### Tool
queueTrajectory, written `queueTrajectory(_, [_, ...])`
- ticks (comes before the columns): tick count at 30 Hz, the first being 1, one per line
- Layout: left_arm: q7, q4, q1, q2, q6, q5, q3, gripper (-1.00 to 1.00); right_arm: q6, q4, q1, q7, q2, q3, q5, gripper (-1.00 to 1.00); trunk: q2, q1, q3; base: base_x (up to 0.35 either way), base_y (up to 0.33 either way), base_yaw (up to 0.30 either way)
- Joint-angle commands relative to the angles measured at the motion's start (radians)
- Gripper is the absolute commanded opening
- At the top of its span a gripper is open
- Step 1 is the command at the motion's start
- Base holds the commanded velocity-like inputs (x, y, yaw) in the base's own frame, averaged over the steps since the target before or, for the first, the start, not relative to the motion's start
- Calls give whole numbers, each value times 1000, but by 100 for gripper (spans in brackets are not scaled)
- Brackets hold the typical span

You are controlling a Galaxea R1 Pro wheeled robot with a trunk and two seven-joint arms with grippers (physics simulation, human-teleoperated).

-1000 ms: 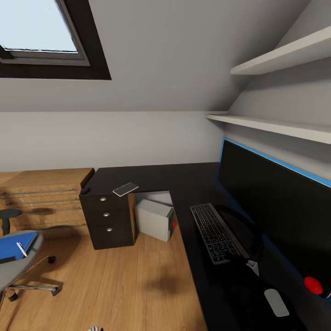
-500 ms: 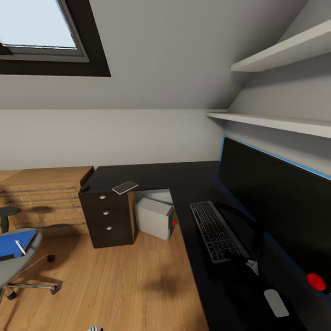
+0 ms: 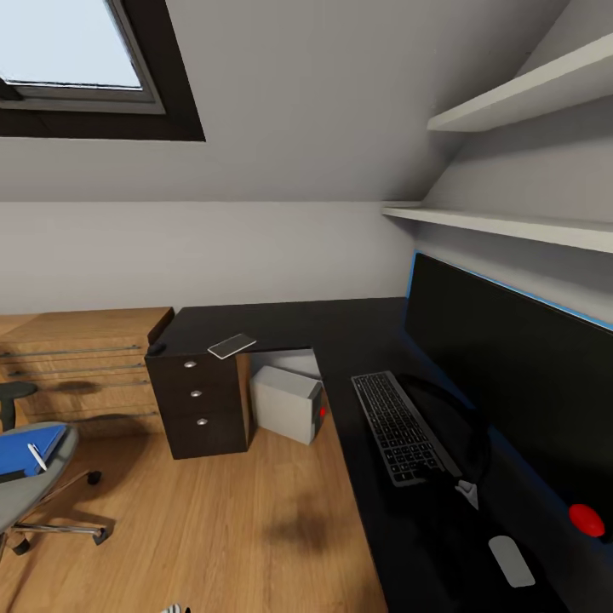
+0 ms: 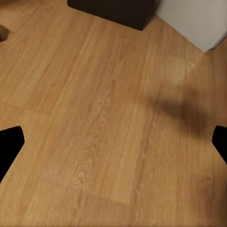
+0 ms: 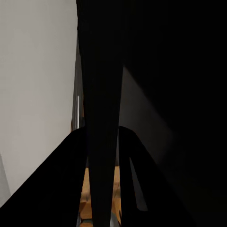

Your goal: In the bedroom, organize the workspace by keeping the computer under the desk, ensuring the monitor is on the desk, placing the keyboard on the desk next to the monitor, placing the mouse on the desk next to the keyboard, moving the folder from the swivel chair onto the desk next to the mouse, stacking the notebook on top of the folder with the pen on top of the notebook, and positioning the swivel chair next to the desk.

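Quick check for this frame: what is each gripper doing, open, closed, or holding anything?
Left gripper: open, fingertips wide apart over the wood floor, holding nothing.
Right gripper: cannot be told; its wrist view is too dark.

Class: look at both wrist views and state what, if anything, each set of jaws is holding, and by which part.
The left gripper holds nothing: its jaws stand wide apart over bare wood floor. For the right, it cannot be told; that view is too dark.
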Motion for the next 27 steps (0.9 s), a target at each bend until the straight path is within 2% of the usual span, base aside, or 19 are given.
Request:
queueTrajectory(1, [1, 0, -1, 0, -3, 5, -1, 100, -1, 3, 0, -82, 0, 1, 30, -100, 0, 0, -1, 0, 0, 0])
queueTrajectory(24, [1, -1, -1, 2, -4, 6, 2, 100, -1, 3, 0, -84, 0, 1, 30, -100, 0, 0, -1, 0, 0, 0])
queueTrajectory(25, [1, -1, -1, 2, -4, 6, 3, 100, -1, 3, 0, -84, 0, 1, 30, 100, 0, 0, -1, 0, 0, 0])
queueTrajectory(27, [1, -1, -1, 2, -4, 6, 3, 100, -1, 3, 0, -84, 0, 1, 30, 100, 0, 0, -1, 0, 0, 0])
